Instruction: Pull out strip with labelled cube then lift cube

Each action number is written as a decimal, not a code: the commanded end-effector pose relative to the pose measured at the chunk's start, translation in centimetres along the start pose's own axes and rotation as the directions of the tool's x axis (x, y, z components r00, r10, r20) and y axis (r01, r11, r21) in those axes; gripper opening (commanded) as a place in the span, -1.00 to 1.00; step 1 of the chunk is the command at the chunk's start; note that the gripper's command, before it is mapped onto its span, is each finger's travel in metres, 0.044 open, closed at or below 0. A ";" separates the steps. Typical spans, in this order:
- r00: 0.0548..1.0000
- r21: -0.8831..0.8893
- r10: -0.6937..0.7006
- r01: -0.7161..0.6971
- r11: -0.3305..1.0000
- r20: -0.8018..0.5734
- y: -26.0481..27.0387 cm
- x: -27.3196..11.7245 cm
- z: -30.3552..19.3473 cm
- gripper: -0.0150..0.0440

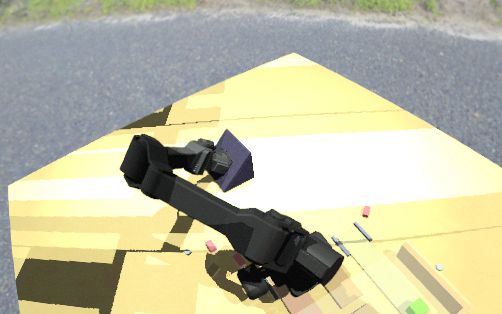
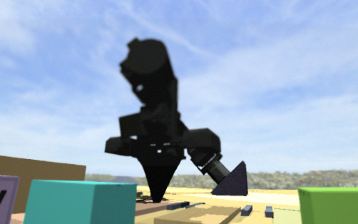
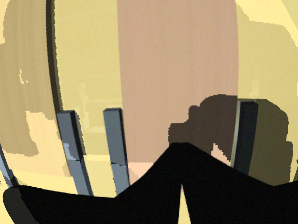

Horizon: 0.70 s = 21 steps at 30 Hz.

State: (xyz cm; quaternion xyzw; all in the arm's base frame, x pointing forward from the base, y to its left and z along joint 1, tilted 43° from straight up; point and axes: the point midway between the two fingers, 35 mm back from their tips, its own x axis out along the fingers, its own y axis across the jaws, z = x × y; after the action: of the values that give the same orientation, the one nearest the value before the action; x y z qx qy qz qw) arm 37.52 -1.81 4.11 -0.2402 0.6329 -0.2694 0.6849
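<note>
My gripper (image 2: 157, 200) (image 3: 180, 151) is shut and empty, its tips pointing down, low at the arm-side end of the pink strip (image 3: 175, 55) (image 1: 299, 303). A tan strip (image 2: 196, 216) (image 3: 22, 65) lies beside it, and a pale green strip (image 1: 372, 267) lies further right in the top view. A purple cube (image 2: 8, 203) with a black mark is cut by the left edge of the exterior view. A teal cube (image 2: 64, 203) and a green cube (image 2: 329, 207) (image 1: 417, 306) show no label. Which strip bears the purple cube, and any breaks in the strips, I cannot tell.
Dark bars (image 1: 362, 231) (image 2: 246, 210) (image 3: 116, 140) flank the strip ends. A beige wall (image 1: 430, 280) stands at the right; a brown wall (image 2: 43, 179) stands at the left in the exterior view. Small red blocks (image 1: 366, 211) lie about. A dark wedge (image 1: 242, 162) (image 2: 237, 183) stands at the arm's base.
</note>
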 end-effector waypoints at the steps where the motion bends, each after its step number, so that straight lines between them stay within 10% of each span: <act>1: 1.000 -0.002 -0.005 0.005 1.000 0.000 -0.1 0.2 0.0 -0.49; 21: 1.000 -0.003 -0.005 0.005 1.000 0.000 0.0 0.3 -1.6 -0.49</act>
State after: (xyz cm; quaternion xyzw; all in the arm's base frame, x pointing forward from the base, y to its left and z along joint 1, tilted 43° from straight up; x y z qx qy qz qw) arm 36.76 -1.82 4.12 -0.2406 0.6285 -0.2681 0.6894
